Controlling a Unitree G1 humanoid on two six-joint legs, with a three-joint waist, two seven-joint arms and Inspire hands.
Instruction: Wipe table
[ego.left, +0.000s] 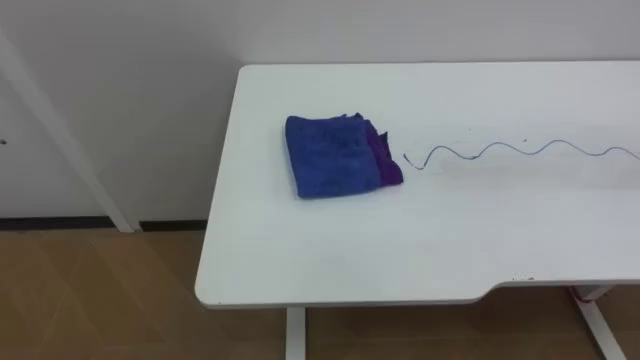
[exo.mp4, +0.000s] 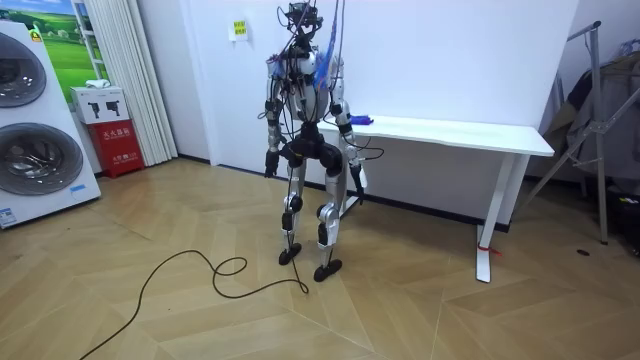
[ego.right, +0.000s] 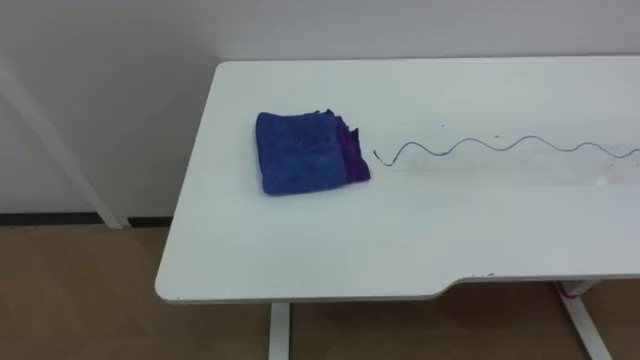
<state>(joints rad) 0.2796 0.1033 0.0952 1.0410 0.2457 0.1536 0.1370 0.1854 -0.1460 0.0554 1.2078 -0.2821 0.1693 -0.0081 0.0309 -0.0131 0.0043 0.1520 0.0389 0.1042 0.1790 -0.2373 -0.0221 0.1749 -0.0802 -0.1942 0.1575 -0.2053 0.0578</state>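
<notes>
Cloth (ego.left: 335, 155) folded on table (ego.left: 400, 250), purple edge toward pen squiggle (ego.left: 520, 150), left hand (exo.mp4: 270, 164), right hand (exo.mp4: 346, 125), both open

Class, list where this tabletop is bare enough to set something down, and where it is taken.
Bare: the broad strip of table between the folded blue cloth, the wavy pen line and the near edge; also behind the line. Taken: cloth and line.

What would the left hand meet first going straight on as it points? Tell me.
Hanging by the robot's side, the left hand points down; likely the wooden floor first, the way looks free.
</notes>
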